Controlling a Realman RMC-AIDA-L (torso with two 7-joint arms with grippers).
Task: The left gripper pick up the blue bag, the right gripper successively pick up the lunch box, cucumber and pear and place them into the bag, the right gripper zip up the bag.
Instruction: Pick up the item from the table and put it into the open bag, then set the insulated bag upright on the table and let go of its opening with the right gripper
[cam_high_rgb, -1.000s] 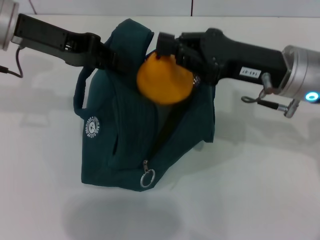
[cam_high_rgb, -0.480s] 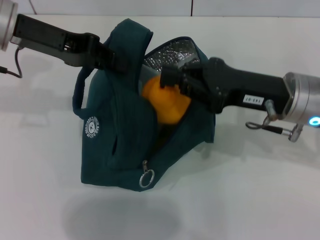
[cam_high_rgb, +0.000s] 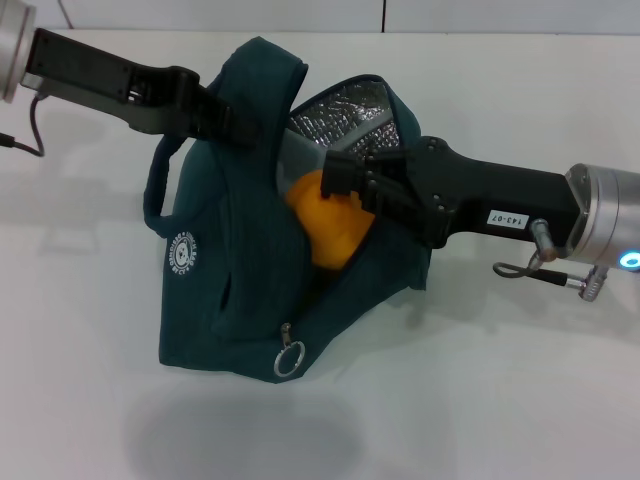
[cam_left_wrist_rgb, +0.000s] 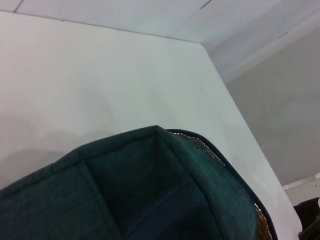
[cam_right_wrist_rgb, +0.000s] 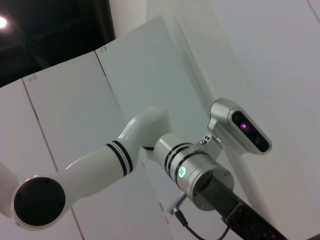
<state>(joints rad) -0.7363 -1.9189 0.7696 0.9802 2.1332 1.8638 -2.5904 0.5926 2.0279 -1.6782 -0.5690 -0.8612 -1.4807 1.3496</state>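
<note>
The blue bag (cam_high_rgb: 240, 280) stands tilted on the white table, its mouth open and its silver foil lining (cam_high_rgb: 345, 110) showing. My left gripper (cam_high_rgb: 228, 118) is shut on the bag's upper fabric by the handle and holds it up. My right gripper (cam_high_rgb: 345, 182) reaches into the mouth from the right, shut on the top of the orange-yellow pear (cam_high_rgb: 325, 232), which sits low in the opening. The edge of the lunch box shows in the mouth, and the cucumber is out of view. The left wrist view shows the bag's teal fabric (cam_left_wrist_rgb: 150, 190), a bit of its lining, and the white table and wall. The right wrist view shows no fingers.
The zipper's ring pull (cam_high_rgb: 290, 358) hangs at the bag's lower front. White table (cam_high_rgb: 520, 390) lies bare around the bag. A thin cable loop (cam_high_rgb: 520, 268) dangles under my right wrist. The right wrist view shows my white left arm (cam_right_wrist_rgb: 100, 170).
My right gripper has carried the pear down from above the bag's mouth into the opening. The left gripper and the bag have hardly moved.
</note>
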